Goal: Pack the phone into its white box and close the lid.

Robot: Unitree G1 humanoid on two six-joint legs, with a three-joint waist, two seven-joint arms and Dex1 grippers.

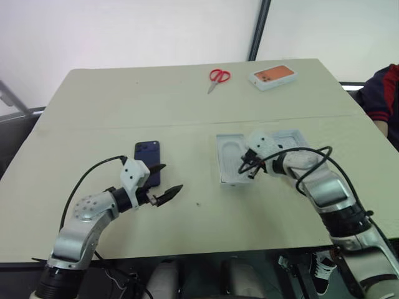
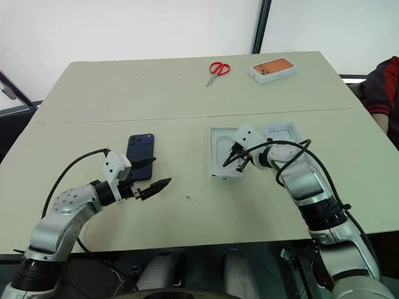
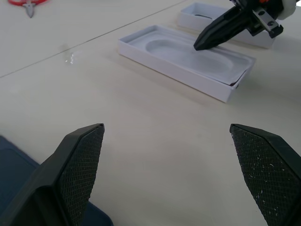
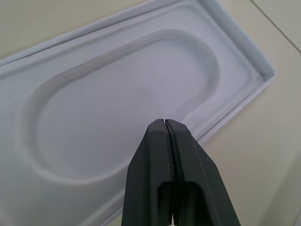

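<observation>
We see a pale beige bench (image 1: pixel 187 112) with the slim dark navy-blue smartphone (image 1: pixel 148 162) lying flat on its left half, camera cluster at the far corner. Our left pincer (image 1: pixel 163 180) hovers just beside the phone's near end, its two black fingers (image 3: pixel 77 165) spread wide apart with nothing between them; in the left wrist view a corner of the phone sits under the left finger.

On the right half lies the shallow white rectangular carton box (image 1: pixel 234 161), open side up. A flat white moulded insert with an oval hollow (image 4: pixel 122 99) sits inside it, covering the floor. Our right pincer (image 1: pixel 249 167) is pressed fully together, holding nothing, and its tip hangs over the near part of that insert; we cannot tell whether it touches the surface.

Just beyond the box, on its right, a second shallow white carton tray, the lid (image 2: pixel 282 132), lies with its plain inside facing up, partly hidden behind the right wrist. The two cartons are close together; whether they touch we cannot tell.

At the far edge of the bench rest a pair of red-handled scissors (image 1: pixel 218 77) and, well apart to their right, a white box with an orange top (image 1: pixel 273 76). A person's dark-and-red sleeve (image 1: pixel 385 93) shows at the right border.
</observation>
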